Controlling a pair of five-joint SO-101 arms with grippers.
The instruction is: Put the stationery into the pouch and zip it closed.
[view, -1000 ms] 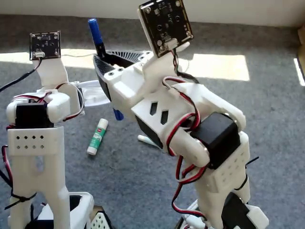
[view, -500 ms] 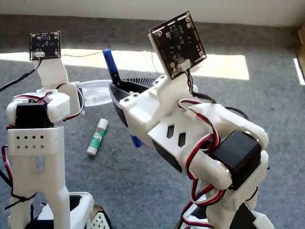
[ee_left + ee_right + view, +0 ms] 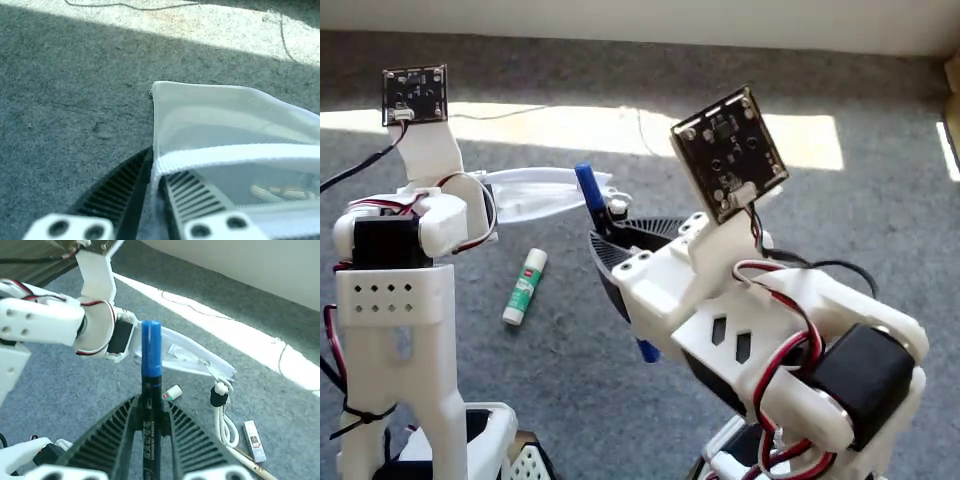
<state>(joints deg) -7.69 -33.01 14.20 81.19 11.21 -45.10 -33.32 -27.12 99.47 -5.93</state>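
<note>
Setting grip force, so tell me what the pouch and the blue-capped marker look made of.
The white translucent pouch looks like soft mesh fabric, matte: a fine weave shows and contents show through. The blue-capped black marker looks like hard smooth plastic, judging by its faint sheen.

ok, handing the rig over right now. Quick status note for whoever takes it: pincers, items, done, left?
Left pincer: shut on the edge of the pouch, holding it up.
Right pincer: shut on the blue marker, held beside the pouch, not in it.
On the carpet: glue stick and small white box.
Done: pouch gripped, marker picked up.
Left: put the marker in, then the glue stick and box, then zip the pouch closed.
</note>
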